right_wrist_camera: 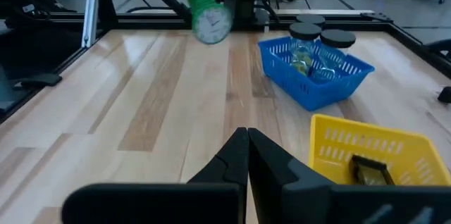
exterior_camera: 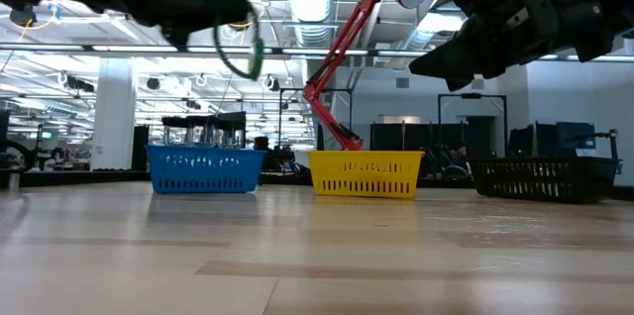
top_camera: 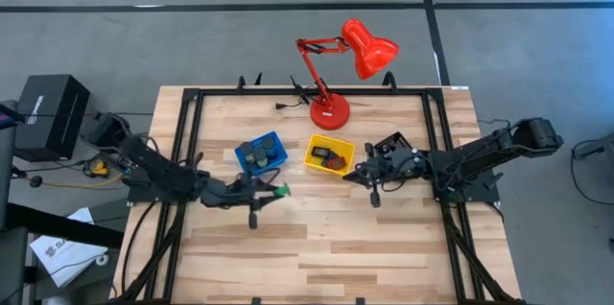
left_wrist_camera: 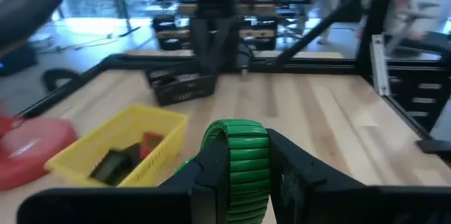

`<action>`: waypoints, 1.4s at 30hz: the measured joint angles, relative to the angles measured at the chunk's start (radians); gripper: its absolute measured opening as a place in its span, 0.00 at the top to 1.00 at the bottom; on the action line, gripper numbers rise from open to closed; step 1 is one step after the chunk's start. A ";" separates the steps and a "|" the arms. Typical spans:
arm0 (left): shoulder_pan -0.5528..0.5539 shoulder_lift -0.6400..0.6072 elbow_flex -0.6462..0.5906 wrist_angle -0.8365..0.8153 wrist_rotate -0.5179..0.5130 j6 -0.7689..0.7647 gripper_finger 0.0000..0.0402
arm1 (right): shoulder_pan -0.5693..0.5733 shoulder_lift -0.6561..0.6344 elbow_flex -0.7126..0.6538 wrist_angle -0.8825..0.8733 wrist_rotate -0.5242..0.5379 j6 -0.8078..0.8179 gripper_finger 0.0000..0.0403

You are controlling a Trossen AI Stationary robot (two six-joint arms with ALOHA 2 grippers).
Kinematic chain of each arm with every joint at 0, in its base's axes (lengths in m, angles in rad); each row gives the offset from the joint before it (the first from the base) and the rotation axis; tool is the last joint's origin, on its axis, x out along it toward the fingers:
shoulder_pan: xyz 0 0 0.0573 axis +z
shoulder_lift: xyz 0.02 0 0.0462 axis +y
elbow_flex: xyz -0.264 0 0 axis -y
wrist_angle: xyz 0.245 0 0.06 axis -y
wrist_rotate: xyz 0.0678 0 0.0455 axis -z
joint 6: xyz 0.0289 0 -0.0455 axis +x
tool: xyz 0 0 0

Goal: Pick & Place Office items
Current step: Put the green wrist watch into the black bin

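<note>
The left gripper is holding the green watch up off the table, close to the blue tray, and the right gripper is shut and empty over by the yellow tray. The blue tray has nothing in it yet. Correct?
Not quite. The blue tray already holds items: black-lidded containers, clear in the right wrist view. The rest stands: left gripper holds the green watch aloft, right gripper is shut, empty, by the yellow tray.

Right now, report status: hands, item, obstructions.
Left hand shut on green wristwatch, lifted beside blue tray. Right hand shut, empty, near yellow tray. Nothing blocking.
</note>
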 joint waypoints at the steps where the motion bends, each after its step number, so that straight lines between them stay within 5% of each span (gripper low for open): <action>1: 0.014 0.021 0.011 0.014 0.025 0.018 0.84 | 0.000 0.000 0.000 0.000 0.000 0.000 1.00; 7: 0.070 0.142 0.111 0.025 0.045 0.183 0.84 | 0.002 0.000 0.000 0.034 0.020 0.010 1.00; 10: 0.076 0.178 0.146 0.028 0.054 0.208 0.83 | 0.007 0.000 0.000 0.026 -0.050 0.010 1.00; 18: 0.068 0.211 0.166 0.028 0.292 0.208 0.83 | 0.010 0.000 0.000 0.067 -0.055 -0.060 0.99; 26: 0.073 0.206 0.166 0.035 0.300 0.208 0.83 | 0.034 0.000 0.037 0.094 -0.069 -0.082 0.80; 32: 0.117 0.206 0.166 0.038 0.493 0.200 0.83 | 0.032 0.090 0.164 0.089 -0.277 -0.079 0.64; 38: 0.167 0.206 0.176 0.052 0.697 0.208 0.83 | 0.023 0.269 0.325 0.030 -0.349 -0.080 0.54; 42: 0.201 0.206 0.176 0.059 0.732 0.253 0.83 | 0.014 0.387 0.436 -0.009 -0.472 -0.079 0.53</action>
